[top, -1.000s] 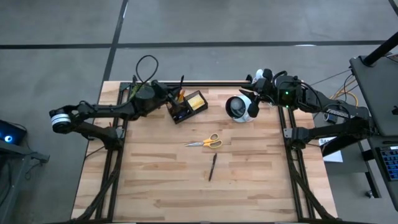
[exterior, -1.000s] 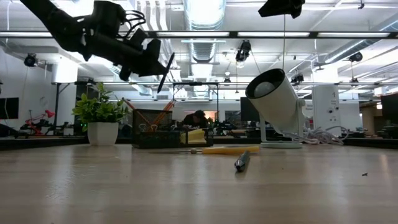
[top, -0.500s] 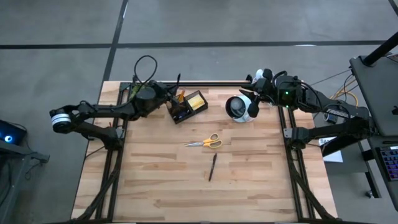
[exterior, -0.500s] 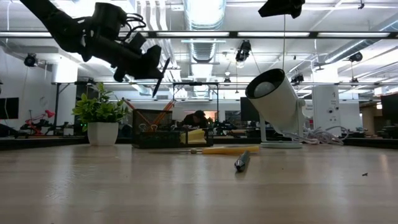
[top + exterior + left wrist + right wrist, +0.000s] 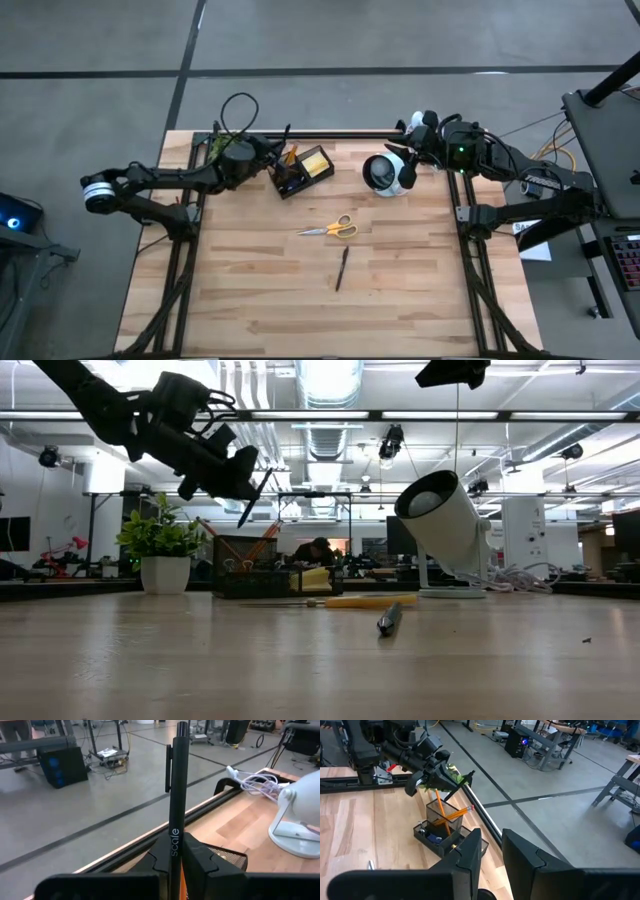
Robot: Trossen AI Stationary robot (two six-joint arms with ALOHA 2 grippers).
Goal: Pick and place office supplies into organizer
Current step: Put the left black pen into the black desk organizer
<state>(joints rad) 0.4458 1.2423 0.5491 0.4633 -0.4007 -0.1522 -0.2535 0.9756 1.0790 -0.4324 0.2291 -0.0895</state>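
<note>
— What is under you, starting close in?

— A pale wooden table [image 5: 300, 290] made of planks, with grey floor around it. Nearest lies a dark pen [image 5: 341, 268] by itself, and just beyond it the scissors [image 5: 331, 229] with yellow-orange handles, flat on the wood. Past the far edge, from table height, the room is a bright workshop with ceiling lights and desks.

— And the containers at the back?

— The black organizer [image 5: 300, 171] sits near the far edge, left of centre. Its tall mesh cup holds orange pencils [image 5: 445, 814] leaning at angles; a yellow sticky-note block [image 5: 317, 163] fills one low compartment, and something blue lies in another. To its right stands a white round lamp [image 5: 384, 174] tilted on a stand, dark inside. A small green plant [image 5: 161, 550] stands to the organizer's left.

— How are you holding yourself?

— My left gripper [image 5: 243, 473] hangs in the air above the organizer's left side, clamped tight on a black pen [image 5: 176, 805] that juts out past my fingertips. My right gripper [image 5: 490, 851] waits at the far right, beside the white lamp, its fingers a little apart with nothing between them.
</note>
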